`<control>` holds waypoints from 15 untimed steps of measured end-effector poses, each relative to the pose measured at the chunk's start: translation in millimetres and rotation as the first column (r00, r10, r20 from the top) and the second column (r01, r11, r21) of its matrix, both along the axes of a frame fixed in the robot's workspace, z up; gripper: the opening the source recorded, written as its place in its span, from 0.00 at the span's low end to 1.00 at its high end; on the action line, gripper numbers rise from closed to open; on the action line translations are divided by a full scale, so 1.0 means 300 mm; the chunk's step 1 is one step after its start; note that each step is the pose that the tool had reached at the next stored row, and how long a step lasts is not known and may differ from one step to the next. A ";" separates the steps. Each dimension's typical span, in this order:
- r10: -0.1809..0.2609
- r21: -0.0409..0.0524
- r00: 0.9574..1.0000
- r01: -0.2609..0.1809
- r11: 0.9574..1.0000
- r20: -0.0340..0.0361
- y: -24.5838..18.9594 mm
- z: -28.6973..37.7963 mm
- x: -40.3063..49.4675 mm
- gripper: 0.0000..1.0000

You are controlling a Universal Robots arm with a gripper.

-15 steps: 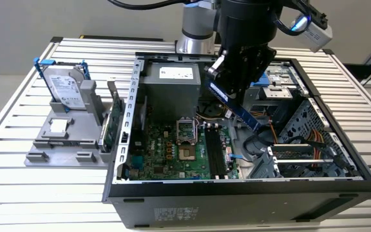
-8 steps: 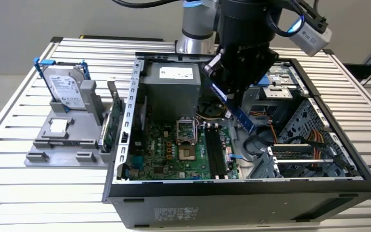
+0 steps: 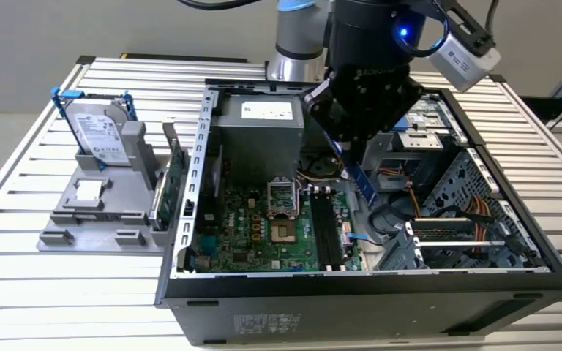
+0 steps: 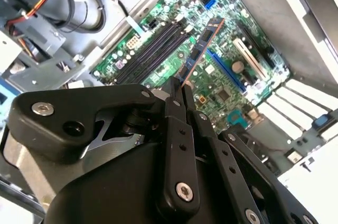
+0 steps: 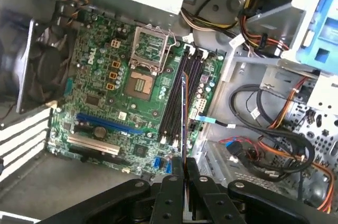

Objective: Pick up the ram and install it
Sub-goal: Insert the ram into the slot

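My black gripper [image 3: 347, 140] is shut on the ram [image 3: 356, 174], a long thin dark-blue stick. The stick hangs from the fingers inside the open computer case [image 3: 359, 289], above the green motherboard [image 3: 252, 234]. It sits over the black memory slots [image 3: 326, 227], apart from them. Both wrist views show the ram edge-on, reaching out from the fingertips: the ram [image 5: 184, 118] runs along the line of the slots [image 5: 171, 97], and the ram [image 4: 203, 44] points past the slots [image 4: 153, 49]. The gripper [image 5: 182, 165] and gripper [image 4: 179, 91] clamp the stick's near end.
A grey fixture [image 3: 96, 219] at the exterior view's left holds a silver hard drive [image 3: 100, 131] and a green card [image 3: 164, 194]. Inside the case are the power supply [image 3: 257, 121], CPU socket [image 3: 281, 201], drive cage [image 3: 456, 219], cables [image 5: 264, 145] and a fan [image 5: 45, 71].
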State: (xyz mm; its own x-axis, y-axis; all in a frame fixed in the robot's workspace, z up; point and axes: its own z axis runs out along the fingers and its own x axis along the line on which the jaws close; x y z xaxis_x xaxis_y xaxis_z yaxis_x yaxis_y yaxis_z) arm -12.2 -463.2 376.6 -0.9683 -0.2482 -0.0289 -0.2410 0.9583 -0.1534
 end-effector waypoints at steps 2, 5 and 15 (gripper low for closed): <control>-0.035 0.000 0.999 0.035 0.999 0.000 0.000 0.000 0.000 0.00; -0.090 0.000 0.996 0.090 0.996 0.000 0.000 -0.001 0.000 0.00; -0.269 0.000 0.963 0.269 0.963 0.000 0.000 -0.004 0.000 0.00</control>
State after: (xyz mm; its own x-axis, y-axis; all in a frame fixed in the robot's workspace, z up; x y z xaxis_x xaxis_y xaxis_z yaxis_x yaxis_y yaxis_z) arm -12.2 -463.3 375.5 -0.9994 0.0210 -0.0288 0.0252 0.9878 -0.1536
